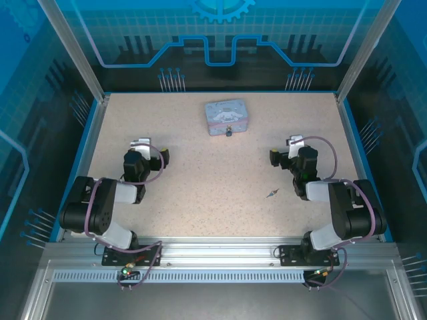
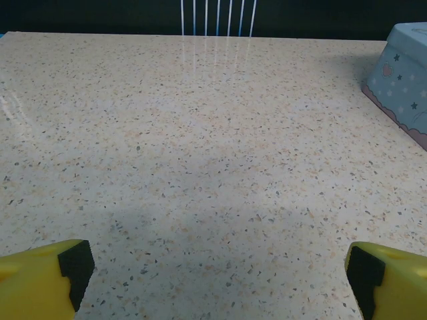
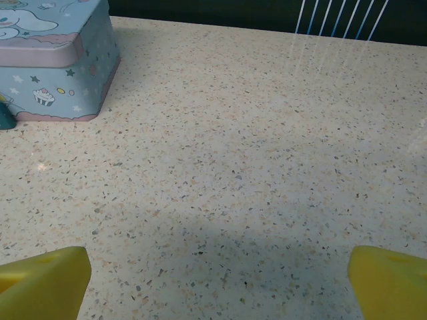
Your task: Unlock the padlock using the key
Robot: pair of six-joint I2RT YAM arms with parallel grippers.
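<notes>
While poised over the table (image 1: 200, 173), left pincer (image 2: 217, 270) wide open, empty, right pincer (image 3: 219, 280) likewise.

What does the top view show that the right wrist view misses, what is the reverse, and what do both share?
Top, not wrist: the key and the left gripper.
Wrist, not top: the cupcake and stars printed on the tin's side; the yellow tips of the right gripper.
Both: tin, speckled table; a teal sliver at the wrist view's left edge may be the padlock.
</notes>
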